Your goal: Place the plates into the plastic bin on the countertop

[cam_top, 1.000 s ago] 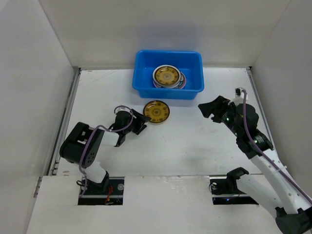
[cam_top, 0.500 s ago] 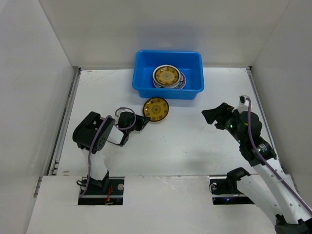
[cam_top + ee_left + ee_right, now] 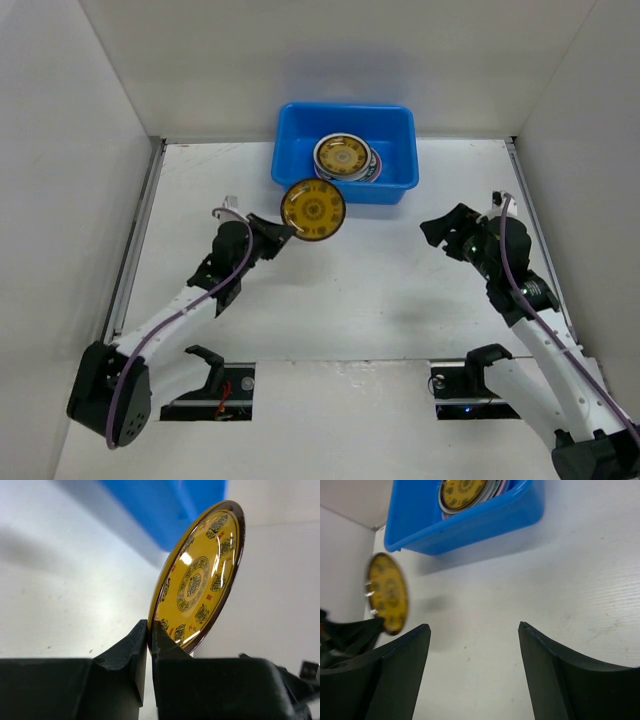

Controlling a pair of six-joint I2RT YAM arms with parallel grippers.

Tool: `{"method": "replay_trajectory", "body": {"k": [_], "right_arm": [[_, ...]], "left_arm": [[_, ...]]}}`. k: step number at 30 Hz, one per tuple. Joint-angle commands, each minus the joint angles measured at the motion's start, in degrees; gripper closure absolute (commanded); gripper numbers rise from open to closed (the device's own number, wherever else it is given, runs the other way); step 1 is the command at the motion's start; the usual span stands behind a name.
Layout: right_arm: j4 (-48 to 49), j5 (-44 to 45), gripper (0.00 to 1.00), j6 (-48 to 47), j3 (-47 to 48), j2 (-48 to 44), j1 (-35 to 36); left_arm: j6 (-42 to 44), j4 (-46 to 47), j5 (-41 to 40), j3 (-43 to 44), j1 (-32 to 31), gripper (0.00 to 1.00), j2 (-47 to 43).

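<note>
My left gripper is shut on the lower rim of a small amber-brown patterned plate, which hangs lifted off the countertop just in front of the plastic bin's near wall. The blue plastic bin stands at the back centre and holds a stack of plates, an amber patterned one on top with pink and grey edges showing under it. My right gripper hovers open over bare countertop to the right, nothing between its fingers.
White walls close in the countertop at the back and both sides. The arm bases sit at the near edge.
The left gripper closed on the amber plate's rim and lifted it off the countertop, tilting it up toward the bin. The right arm shifted slightly and stayed open.
</note>
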Motion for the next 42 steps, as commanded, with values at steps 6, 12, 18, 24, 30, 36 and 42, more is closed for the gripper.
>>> {"method": "replay_trajectory", "body": {"k": [6, 12, 18, 24, 30, 36, 42], "right_arm": [[1.43, -2.74, 0.24, 1.72, 0.45, 2.3, -6.54], [1.17, -1.86, 0.24, 3.3, -0.69, 0.1, -5.75], [-0.06, -1.07, 0.24, 5.77, -3.33, -4.64, -4.08], [-3.31, 0.78, 0.24, 5.6, -4.56, -9.12, -3.55], [-5.6, 1.57, 0.24, 5.77, -5.44, -11.59, -3.46], [-6.57, 1.57, 0.24, 6.03, -5.79, -12.38, -3.38], [-6.66, 1.57, 0.24, 5.51, -5.97, -12.73, -3.38]], "left_arm": [[23.85, -21.28, 0.49, 26.66, 5.06, 0.98, 2.41], [30.54, -18.03, 3.74, 46.61, 4.45, 0.97, 21.21], [34.93, -15.22, 8.93, 63.5, 3.66, 0.96, 39.32], [37.66, -12.32, 9.81, 73.35, 4.27, 0.96, 51.63], [39.94, -12.05, 10.51, 78.37, 4.45, 0.96, 58.68], [41.88, -12.05, 9.64, 79.43, 4.45, 0.96, 62.37], [43.64, -12.93, 9.64, 83.29, 4.54, 0.92, 66.68]]}}
